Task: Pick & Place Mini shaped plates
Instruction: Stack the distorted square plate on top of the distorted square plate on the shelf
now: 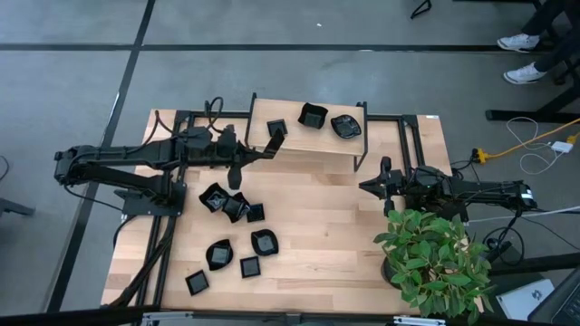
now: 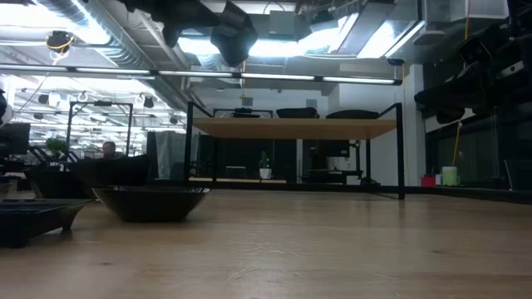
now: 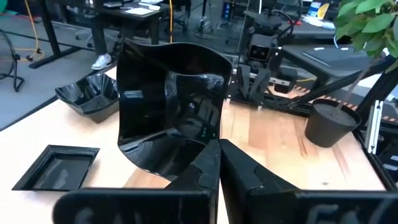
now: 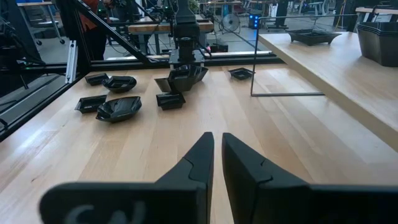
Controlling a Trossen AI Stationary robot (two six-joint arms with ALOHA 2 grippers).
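Nowhere legible writing, left pincer [image 3: 217, 155] gripping wavy plate [image 3: 171, 109]

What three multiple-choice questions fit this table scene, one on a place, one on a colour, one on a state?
1. Where does the potted plant stand?
A. on the shelf
B. at the table corner by the right arm
C. beside the left arm

2. What colour are the mini plates?
A. white
B. red
C. black

3. How is the left pincer?
A. shut on a wavy plate
B. open and empty
C. resting on the plant

Answers:
1 B, the leaves spread beside that arm in the high view.
2 C, every dish is glossy black.
3 A, the left wrist view shows the plate clamped.
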